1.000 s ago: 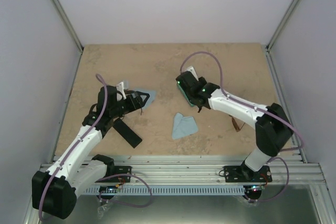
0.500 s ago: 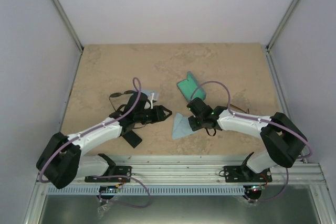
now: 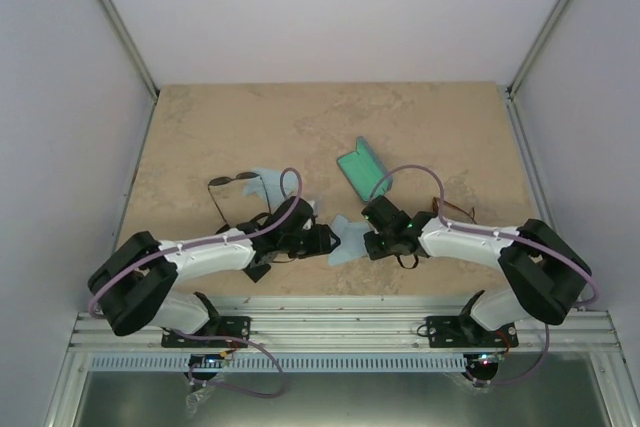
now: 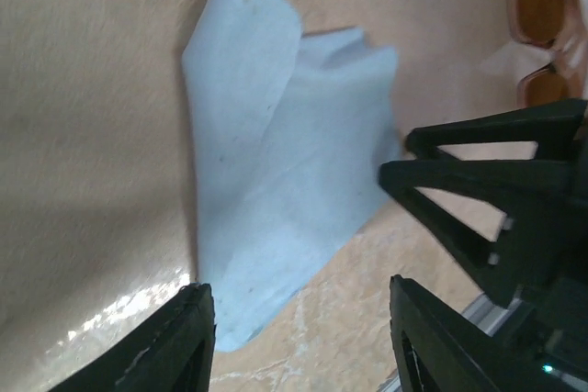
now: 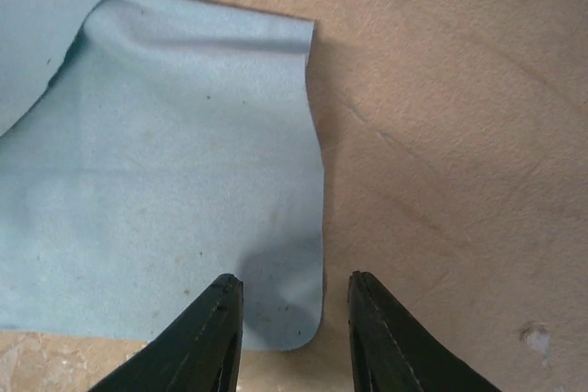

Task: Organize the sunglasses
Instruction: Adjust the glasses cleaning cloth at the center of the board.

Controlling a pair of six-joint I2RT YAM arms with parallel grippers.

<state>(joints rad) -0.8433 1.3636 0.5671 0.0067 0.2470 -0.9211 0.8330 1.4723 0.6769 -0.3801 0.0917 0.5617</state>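
Observation:
The black-framed sunglasses [image 3: 226, 186] lie at the left, behind my left arm. The amber-framed sunglasses [image 3: 453, 211] lie beside my right forearm; they also show at the top right of the left wrist view [image 4: 544, 6]. A light-blue cloth [image 3: 346, 239] lies crumpled between both grippers. My left gripper [image 3: 322, 240] is open and empty at the cloth's left edge [image 4: 276, 181]. My right gripper [image 3: 374, 239] is open and empty, low over the cloth's right corner [image 5: 165, 181], which lies between its fingers [image 5: 217, 337].
A teal oblong case [image 3: 361, 167] lies open behind the right gripper. A second light-blue cloth [image 3: 262, 185] lies next to the black sunglasses. A black case [image 3: 259, 269] lies partly under my left arm. The metal rail [image 3: 330, 322] runs along the near edge.
Both grippers have come together at the centre cloth: the left swung right and nearer, the right came down from the teal case. Nothing has been taken hold of.

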